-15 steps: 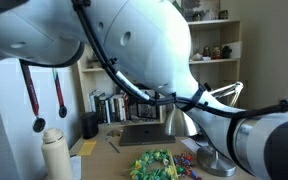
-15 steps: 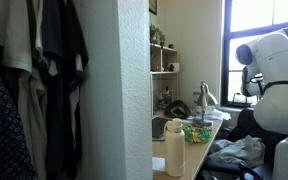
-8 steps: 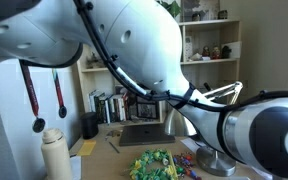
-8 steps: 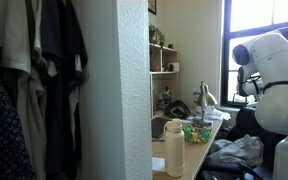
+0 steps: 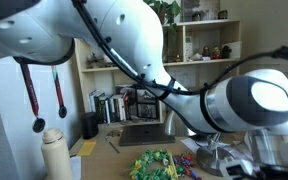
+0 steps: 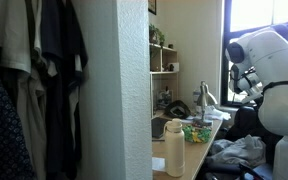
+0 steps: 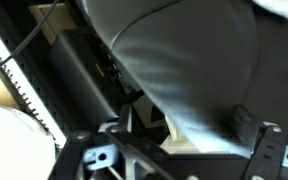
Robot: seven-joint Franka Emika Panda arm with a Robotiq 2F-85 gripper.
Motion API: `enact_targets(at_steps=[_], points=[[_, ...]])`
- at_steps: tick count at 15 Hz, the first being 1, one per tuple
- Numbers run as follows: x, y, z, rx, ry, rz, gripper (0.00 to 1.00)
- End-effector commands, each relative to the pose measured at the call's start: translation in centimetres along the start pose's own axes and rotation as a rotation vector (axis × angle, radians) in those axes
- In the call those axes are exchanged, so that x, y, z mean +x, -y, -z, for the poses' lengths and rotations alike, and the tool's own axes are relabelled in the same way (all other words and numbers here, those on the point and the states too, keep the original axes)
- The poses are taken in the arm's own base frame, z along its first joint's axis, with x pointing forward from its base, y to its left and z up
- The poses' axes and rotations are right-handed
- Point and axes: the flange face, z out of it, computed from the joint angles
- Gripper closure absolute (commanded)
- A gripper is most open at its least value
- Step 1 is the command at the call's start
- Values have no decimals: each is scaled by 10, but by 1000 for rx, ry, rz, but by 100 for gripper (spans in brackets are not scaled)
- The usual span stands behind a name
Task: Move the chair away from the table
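The chair shows in the wrist view as a dark grey padded surface [image 7: 189,55] that fills the top and right, very close to the camera. My gripper [image 7: 174,152] comes in from the bottom and is open. One finger [image 7: 92,155] is at the left and the other finger [image 7: 262,148] at the right, with the chair's padding just beyond them. I cannot tell whether they touch it. The table's light tan top shows in both exterior views [image 5: 102,148] [image 6: 200,150]. The arm [image 6: 259,60] reaches down at the table's far end by the window.
The table holds a cream bottle [image 5: 54,152], a metal desk lamp [image 5: 216,160], a colourful pile [image 5: 154,163] and a laptop [image 5: 142,133]. A cubby bookshelf [image 5: 209,45] stands behind it. Clothes [image 6: 34,90] hang by the wall. A grey cloth heap [image 6: 234,152] lies beside the table.
The arm has swung: its forearm and wrist have risen higher at the table's far end, and its joints now fill more of the close exterior view.
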Motion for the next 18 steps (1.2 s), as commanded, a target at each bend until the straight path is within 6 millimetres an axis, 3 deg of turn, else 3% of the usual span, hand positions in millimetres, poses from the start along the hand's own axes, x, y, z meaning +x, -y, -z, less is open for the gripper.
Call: enact_targets(at_steps=[1, 4, 6, 10, 14, 18], points=[[13, -43, 80, -39, -169, -123, 0], [8, -69, 152, 42, -337, -120, 0], [-6, -80, 188, 148, -361, -77, 0], [-57, -98, 248, 352, -336, 9, 0], [-126, -122, 284, 511, -380, 129, 0], [-196, -144, 294, 628, -393, 274, 0]])
